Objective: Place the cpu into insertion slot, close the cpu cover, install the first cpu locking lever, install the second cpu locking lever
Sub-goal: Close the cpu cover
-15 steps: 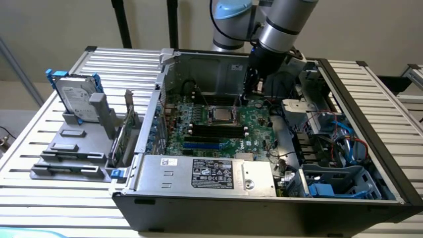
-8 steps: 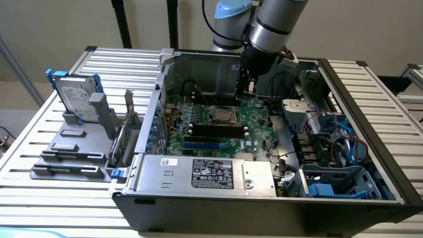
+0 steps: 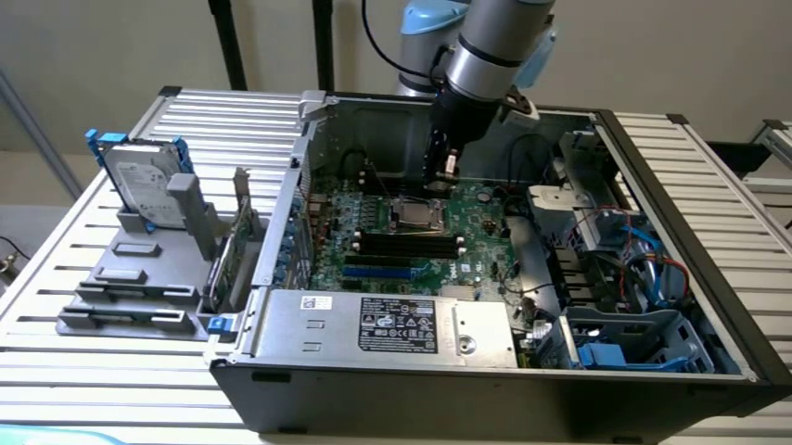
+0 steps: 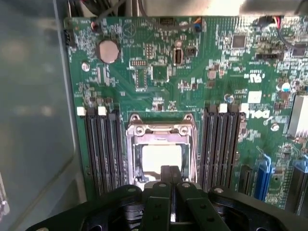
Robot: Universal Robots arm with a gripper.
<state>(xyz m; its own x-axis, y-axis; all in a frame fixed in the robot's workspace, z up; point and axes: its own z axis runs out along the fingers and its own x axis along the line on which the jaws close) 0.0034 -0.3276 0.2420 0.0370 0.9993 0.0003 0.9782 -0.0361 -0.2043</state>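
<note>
**A:** Where is the cpu (image 4: 162, 158)?

**B:** It sits in the insertion slot (image 4: 136, 166) on the green motherboard (image 4: 202, 72). Its pale face shows through the cut-out of the cpu cover (image 4: 161, 129), which lies flat over it. Black memory slots (image 4: 101, 149) flank the socket on both sides.

**A:** And the hand (image 4: 170, 169)?

**B:** It's clenched, with the fingertips pressed together and nothing visible between them. It hangs over one edge of the cover; I cannot tell whether it touches.

**A:** What does the exterior view show?

**B:** The arm reaches down into the open computer case (image 3: 371, 394), which lies on the slatted bench (image 3: 111, 380). The silver power supply (image 3: 384, 324) sits well apart from the socket, along the case's near wall.
</note>
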